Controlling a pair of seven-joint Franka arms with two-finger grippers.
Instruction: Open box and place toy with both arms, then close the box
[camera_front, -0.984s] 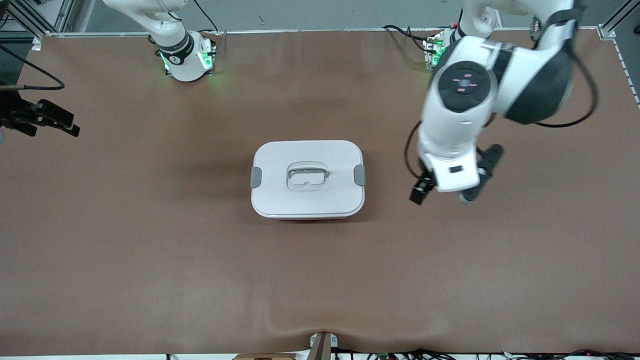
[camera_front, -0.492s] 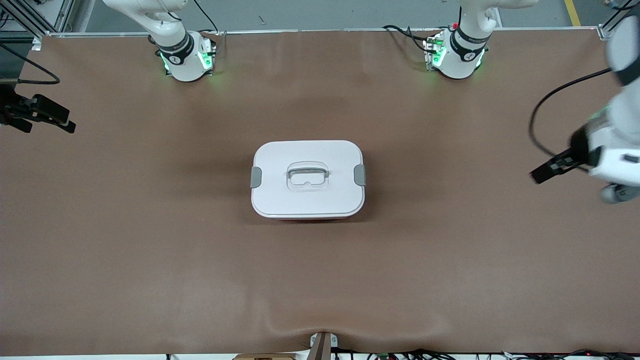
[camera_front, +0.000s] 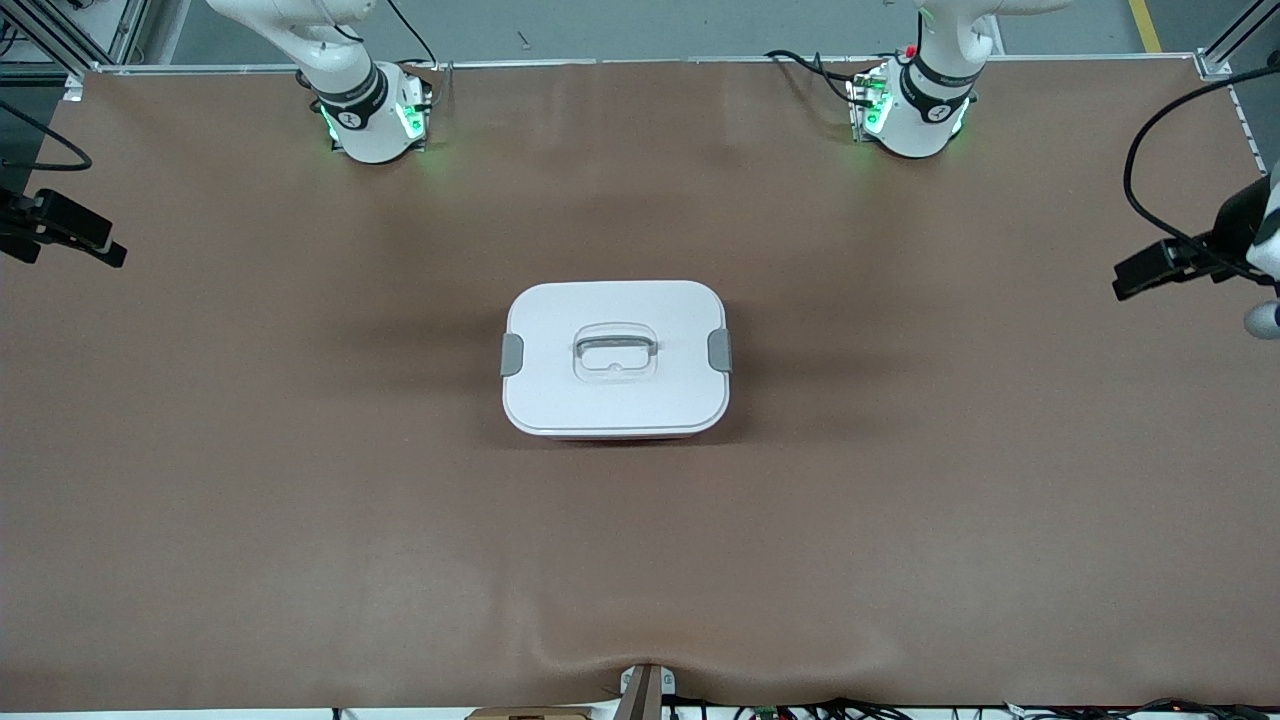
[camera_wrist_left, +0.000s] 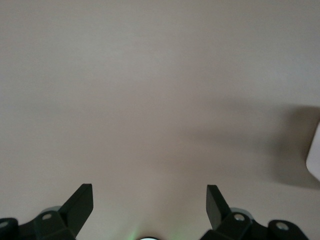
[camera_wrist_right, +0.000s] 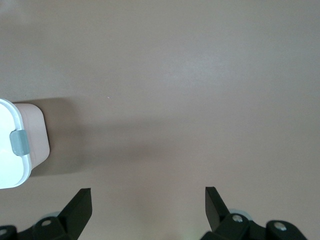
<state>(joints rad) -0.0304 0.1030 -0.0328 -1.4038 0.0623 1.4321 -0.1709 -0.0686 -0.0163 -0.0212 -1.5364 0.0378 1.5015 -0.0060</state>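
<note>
The box (camera_front: 615, 400) sits shut in the middle of the table, its white lid on, a grey clip (camera_front: 719, 350) at each end and the clear handle (camera_front: 615, 352) lying flat. The toy is out of view. My left gripper (camera_front: 1135, 280) hangs open over the table edge at the left arm's end. In the left wrist view, the left gripper (camera_wrist_left: 149, 197) holds nothing and a corner of the box (camera_wrist_left: 315, 155) shows. My right gripper (camera_front: 105, 250) is open and empty over the right arm's end. The right wrist view shows the right gripper (camera_wrist_right: 148, 197) apart from the box (camera_wrist_right: 10, 150).
The brown table mat (camera_front: 300, 500) has a small wrinkle at its edge nearest the camera. Both arm bases (camera_front: 375, 120) (camera_front: 915, 115) stand at the edge farthest from the camera. A small fixture (camera_front: 645, 690) pokes up at the near edge.
The left arm has swung away from beside the box out to the left arm's end of the table. The right gripper has drifted slightly outward. The box has not moved.
</note>
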